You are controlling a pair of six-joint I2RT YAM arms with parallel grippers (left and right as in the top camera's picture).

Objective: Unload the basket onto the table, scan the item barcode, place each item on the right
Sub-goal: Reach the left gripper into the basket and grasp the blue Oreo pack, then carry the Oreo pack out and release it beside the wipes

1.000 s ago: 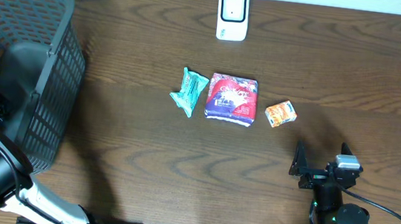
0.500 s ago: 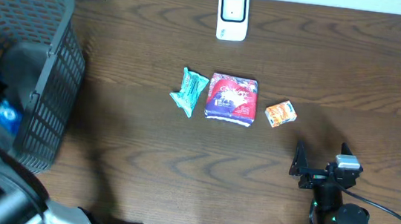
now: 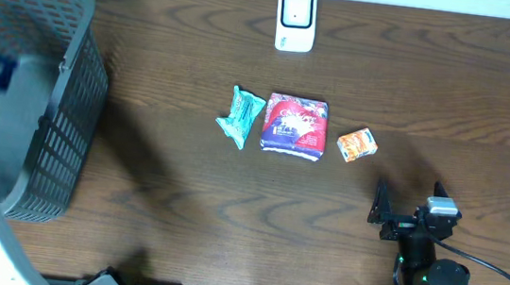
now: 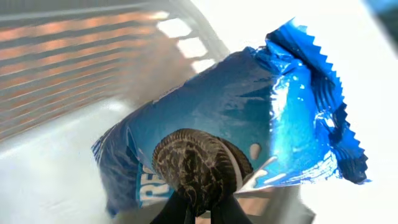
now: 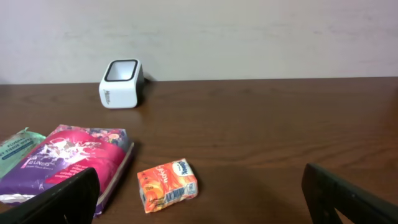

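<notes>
Two fingers of our left gripper [image 4: 198, 208], mostly cut off below, pinch a blue cookie packet [image 4: 261, 118] over the basket [image 3: 68, 113], blurred overhead; our right gripper [image 3: 407, 214] stands spread wide.

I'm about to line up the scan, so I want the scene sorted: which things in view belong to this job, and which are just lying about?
In the job:
blue cookie packet, clamped in the left gripper by the basket
white barcode scanner, far edge of the table

Lying about for now:
grey plastic basket
teal packet
red-and-purple packet
small orange carton
</notes>
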